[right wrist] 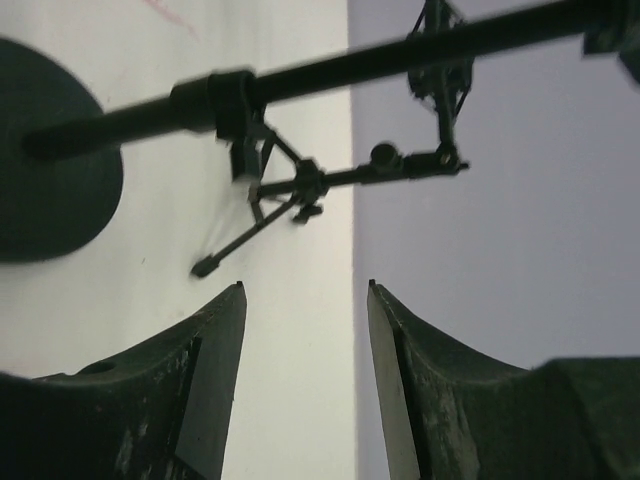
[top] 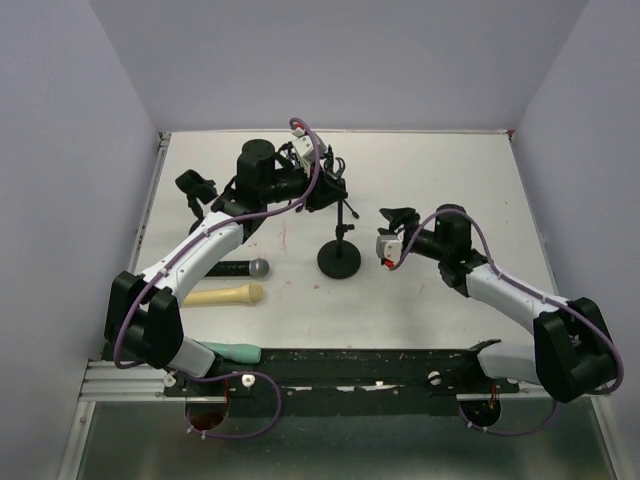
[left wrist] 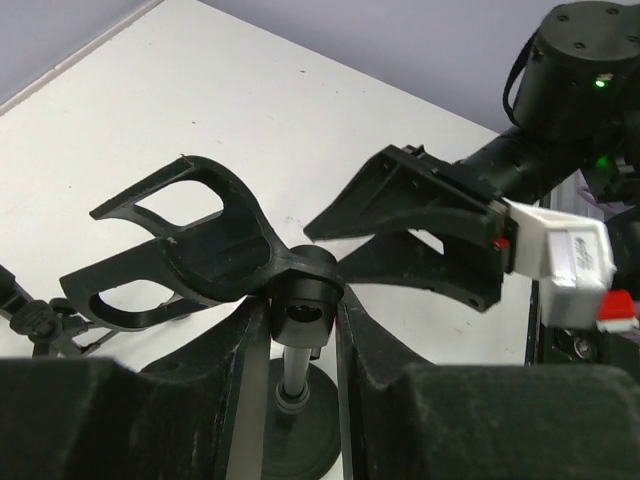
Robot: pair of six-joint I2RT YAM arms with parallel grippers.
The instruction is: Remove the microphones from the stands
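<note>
Microphone (top: 235,268) off stand (top: 339,256), flat on table (top: 450,170) left of stand base, long axis left-right, head toward base. Left gripper (left wrist: 302,310) clamped on stand's top joint; clip (left wrist: 190,250) empty. Right gripper (top: 398,214) just right of stand, parted, empty. Left arm nearer.

no text i can read from here. the white camera module (left wrist: 560,262) off to the right carries faint markings, too small and blurred for me to make out.

you'll find the black, silver-headed microphone (top: 250,267) lying flat toward the left edge of the surface (top: 450,180); the round-based stand (top: 339,258) is upright at its middle.
</note>
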